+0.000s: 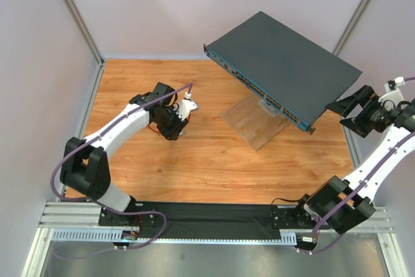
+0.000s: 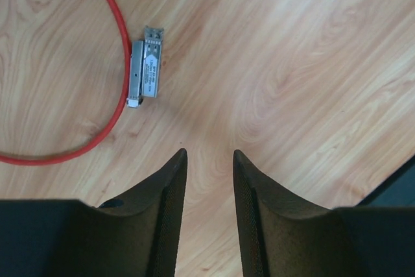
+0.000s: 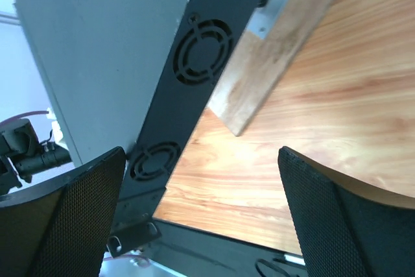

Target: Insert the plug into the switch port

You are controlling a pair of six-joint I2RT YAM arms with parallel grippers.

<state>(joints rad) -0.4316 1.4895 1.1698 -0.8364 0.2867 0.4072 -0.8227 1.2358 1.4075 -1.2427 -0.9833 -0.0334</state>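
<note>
While the left gripper (image 2: 209,152) hovers slightly parted and empty, the red cable (image 2: 123,63) lies on the table (image 1: 214,154) just left of it, plug end unseen. The right gripper (image 3: 201,150) gapes wide beside the switch (image 1: 292,56), whose ports (image 1: 266,97) face near-left.

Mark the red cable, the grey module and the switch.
red cable (image 2: 125,63): left wrist view, on the bend beside the module.
grey module (image 2: 145,68): left wrist view, on its labelled body.
switch (image 1: 285,63): top external view, on its flat top.

Robot lab cell; white panel walls (image 1: 32,63), aluminium rails (image 1: 71,217), wooden tabletop (image 1: 214,160)
</note>
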